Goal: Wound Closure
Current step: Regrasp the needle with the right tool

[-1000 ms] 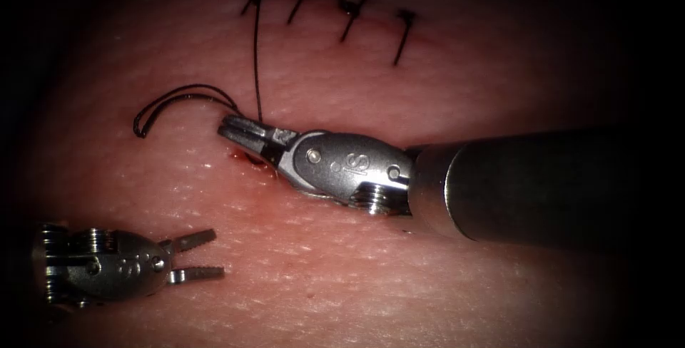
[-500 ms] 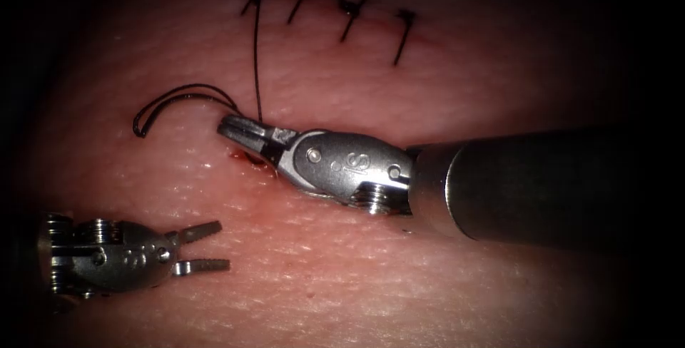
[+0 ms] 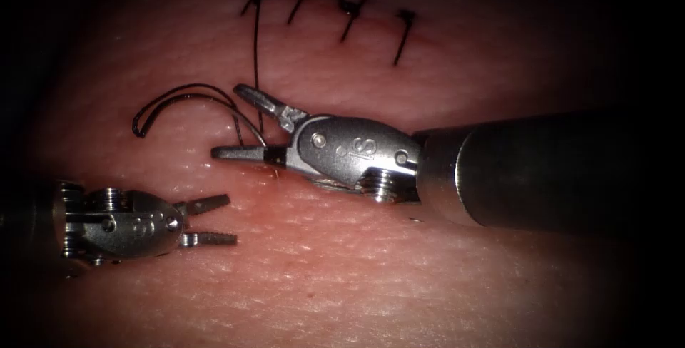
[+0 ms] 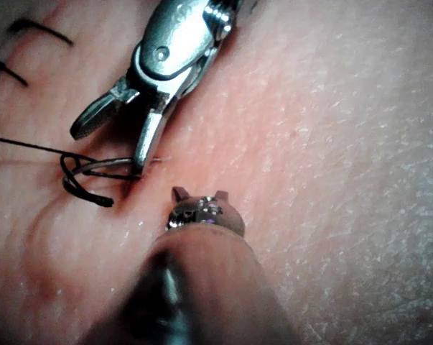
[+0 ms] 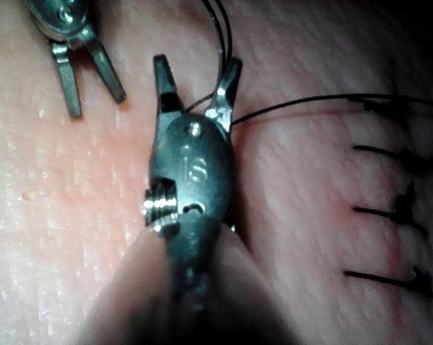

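Note:
My right tool (image 3: 227,121) lies across the tissue (image 3: 371,277) with its jaws wide open, holding nothing. The thin curved needle (image 3: 251,125) sits between those jaws on the tissue surface; I cannot tell whether its tip is in the tissue. It appears as a grey arc (image 4: 107,167) by the lower jaw. Black thread (image 3: 256,55) runs from the leftmost stitch down to the needle and curls into a loop (image 3: 178,98) on the left. My left tool (image 3: 230,219) is at the lower left, open and holding nothing, just below the right jaws.
Several black stitches (image 3: 349,16) close the cut along the top, also visible beside the right tool (image 5: 388,212). The red end of an open cut lies under the right tool's jaws. The right shaft (image 3: 542,177) spans the right half.
The right jaws went from shut to wide open, letting go of the needle, and the tool rose slightly. The left tool moved up and right, toward the needle.

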`<state>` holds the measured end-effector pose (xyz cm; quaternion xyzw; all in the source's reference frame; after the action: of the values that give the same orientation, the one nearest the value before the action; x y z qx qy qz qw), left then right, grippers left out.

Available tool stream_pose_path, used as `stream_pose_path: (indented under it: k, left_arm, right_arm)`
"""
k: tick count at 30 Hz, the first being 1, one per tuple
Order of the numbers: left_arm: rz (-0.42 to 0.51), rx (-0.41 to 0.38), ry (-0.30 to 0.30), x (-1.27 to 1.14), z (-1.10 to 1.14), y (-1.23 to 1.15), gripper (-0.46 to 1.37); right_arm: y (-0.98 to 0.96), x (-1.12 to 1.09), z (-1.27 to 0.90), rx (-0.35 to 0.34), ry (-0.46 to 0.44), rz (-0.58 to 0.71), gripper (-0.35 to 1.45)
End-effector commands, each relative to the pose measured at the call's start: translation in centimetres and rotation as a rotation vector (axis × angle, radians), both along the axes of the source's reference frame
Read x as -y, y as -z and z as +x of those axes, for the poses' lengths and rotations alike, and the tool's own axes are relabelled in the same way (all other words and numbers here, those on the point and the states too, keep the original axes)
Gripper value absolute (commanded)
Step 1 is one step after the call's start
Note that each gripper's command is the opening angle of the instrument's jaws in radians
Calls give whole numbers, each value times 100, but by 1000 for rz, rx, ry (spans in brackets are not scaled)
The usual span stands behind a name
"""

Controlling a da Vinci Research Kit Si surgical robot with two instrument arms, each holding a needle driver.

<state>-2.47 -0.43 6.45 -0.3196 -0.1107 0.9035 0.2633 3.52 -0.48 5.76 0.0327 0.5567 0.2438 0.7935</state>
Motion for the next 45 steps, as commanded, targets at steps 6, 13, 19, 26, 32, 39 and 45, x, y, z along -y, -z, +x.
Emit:
stream_pose_path:
  k: [6,13,19,26,32,39,45]
  left_arm:
    - [15,2,-10,3,-2,-13,33]
    - [29,9,-12,10,-3,-21,33]
    - [31,15,-19,11,-4,-19,32]
    - [33,12,-18,12,-5,-14,33]
    - [33,9,-16,11,-5,-12,34]
    - [34,8,-17,10,-4,-11,33]
    - [34,9,-17,10,-4,-11,32]
  right_arm:
    - [0,-15,-2,20,95,49,104]
    - [2,-21,0,59,265,108,108]
    - [9,-47,8,164,412,135,125]
    - [4,-50,27,258,597,146,121]
    - [3,-43,41,251,674,133,120]
    - [4,-40,57,272,669,76,121]
    - [0,-42,62,338,708,59,119]
